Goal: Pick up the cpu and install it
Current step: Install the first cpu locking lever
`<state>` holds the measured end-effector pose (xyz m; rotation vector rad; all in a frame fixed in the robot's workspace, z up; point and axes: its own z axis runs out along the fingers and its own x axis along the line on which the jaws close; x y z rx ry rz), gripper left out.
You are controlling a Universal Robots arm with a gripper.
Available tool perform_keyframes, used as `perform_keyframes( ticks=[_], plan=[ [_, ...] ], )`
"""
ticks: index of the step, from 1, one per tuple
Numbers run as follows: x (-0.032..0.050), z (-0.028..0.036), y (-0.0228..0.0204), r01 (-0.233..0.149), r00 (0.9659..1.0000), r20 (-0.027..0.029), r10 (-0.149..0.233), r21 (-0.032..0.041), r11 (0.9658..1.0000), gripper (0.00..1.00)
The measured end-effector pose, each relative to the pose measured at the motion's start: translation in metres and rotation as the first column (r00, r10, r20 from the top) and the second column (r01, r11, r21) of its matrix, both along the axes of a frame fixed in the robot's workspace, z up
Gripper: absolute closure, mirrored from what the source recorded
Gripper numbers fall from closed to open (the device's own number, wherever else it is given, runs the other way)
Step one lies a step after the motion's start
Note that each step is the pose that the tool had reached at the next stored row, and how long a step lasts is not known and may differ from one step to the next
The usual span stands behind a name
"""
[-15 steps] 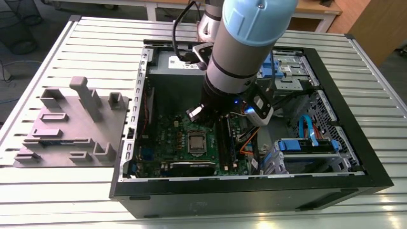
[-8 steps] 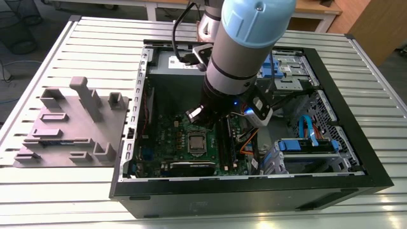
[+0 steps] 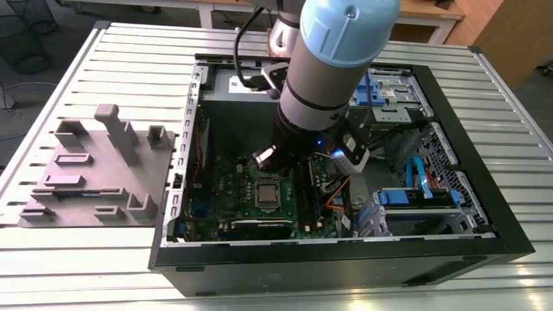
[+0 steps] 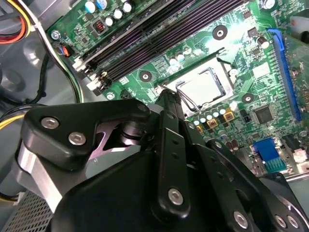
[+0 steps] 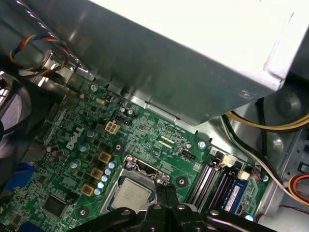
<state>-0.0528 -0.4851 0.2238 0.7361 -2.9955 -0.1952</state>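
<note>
The ribbed metal surface (image 3: 103, 272) carries an open black computer case (image 3: 484, 240) and a grey moulded tray (image 3: 90, 172). Inside the case, the green motherboard (image 5: 72, 159) holds the silvery square cpu (image 5: 131, 194) in its socket. The black end effector (image 5: 163, 190) hangs just above the socket's edge, fingers together and clamping nothing.

You have an open black computer case (image 3: 449, 249) lying on the ribbed metal worktop (image 3: 103, 259), with the green motherboard (image 3: 226, 181) flat inside. Beside the case, on the exterior view's left, sits a grey moulded tray (image 3: 90, 172). Blue drive brackets (image 3: 419, 196) and an orange cable (image 3: 337, 191) lie on the case's other side.
</note>
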Motion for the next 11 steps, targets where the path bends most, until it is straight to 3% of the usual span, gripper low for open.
perform_keyframes(
  ticks=[8,11],
  plan=[
    [-0.0001,-0.0028,-0.0004,-0.001,1.0,-0.0042,0.0,-0.0306,0.9995,0.89],
    [-0.0001,-0.0027,-0.0004,-0.001,1.0,-0.0042,0.001,-0.0312,0.9995,0.89]
  ],
)
